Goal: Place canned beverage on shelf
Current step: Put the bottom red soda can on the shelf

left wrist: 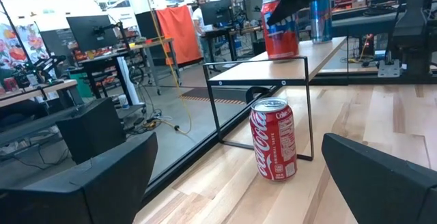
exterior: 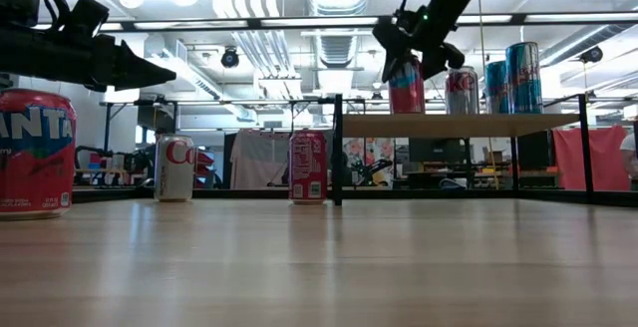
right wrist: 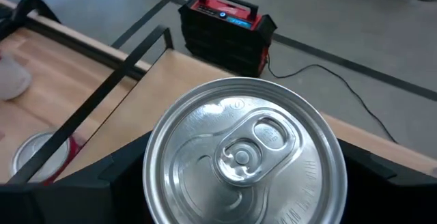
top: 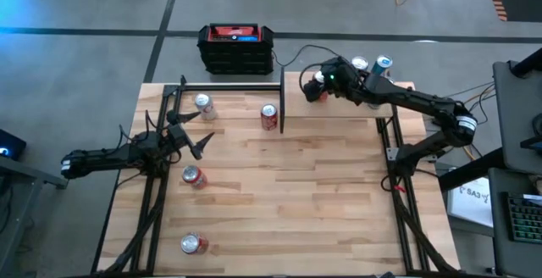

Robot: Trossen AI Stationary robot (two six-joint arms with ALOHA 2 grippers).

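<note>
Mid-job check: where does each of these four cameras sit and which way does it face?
High: overhead, straight down; both arms, right gripper at the shelf.
Low: tabletop height, level toward the room; right gripper on the red can.
Left wrist: past the open left gripper toward a cola can.
Right wrist: down onto the held can's top.
Shared: low and left wrist both show the shelf.

I see the shelf [top: 398, 91] crowded at its back by three standing cans [exterior: 486, 87]; toward its near edge is the red can in my right gripper. Mid-desk [top: 322, 193] lies open, with a Coke can [top: 269, 117] beside the shelf post.
</note>
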